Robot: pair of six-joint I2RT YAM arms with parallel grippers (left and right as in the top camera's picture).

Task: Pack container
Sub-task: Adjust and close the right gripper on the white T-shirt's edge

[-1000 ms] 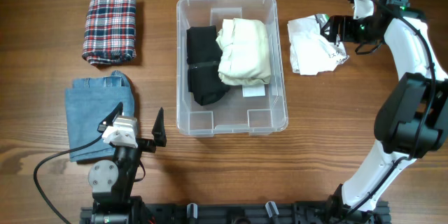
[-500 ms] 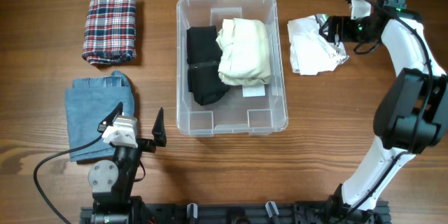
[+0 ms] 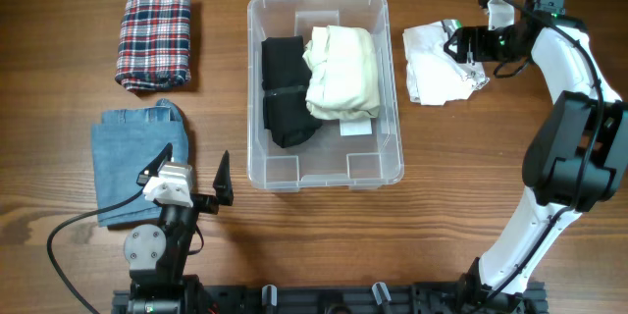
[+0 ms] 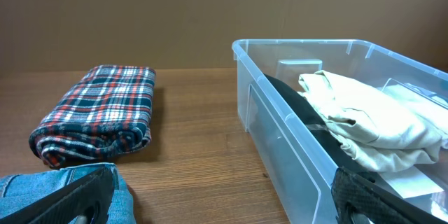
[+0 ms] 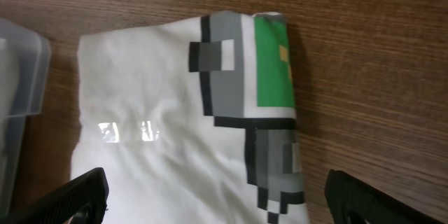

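Right now the right fingers (image 5: pixel 77 194) are spread wide and empty, one tip at each side of a folded white shirt (image 5: pixel 175 126) with a pixel print, poised over it and gripping nothing. The shirt lies on the tabletop (image 3: pixel 461 186) just beside the container (image 3: pixel 324 172), which sits mid-table and already holds a black garment (image 3: pixel 285 93) and a cream one (image 3: pixel 341 71) side by side. The step in hand looks like picking up the shirt. Next comes a descent, a firm pinch through the layers, then a lift over the rim. The left fingers (image 4: pixel 77 196) are likewise parted and empty, near folded jeans (image 3: pixel 132 162), with a plaid cloth (image 3: pixel 155 37) beyond.
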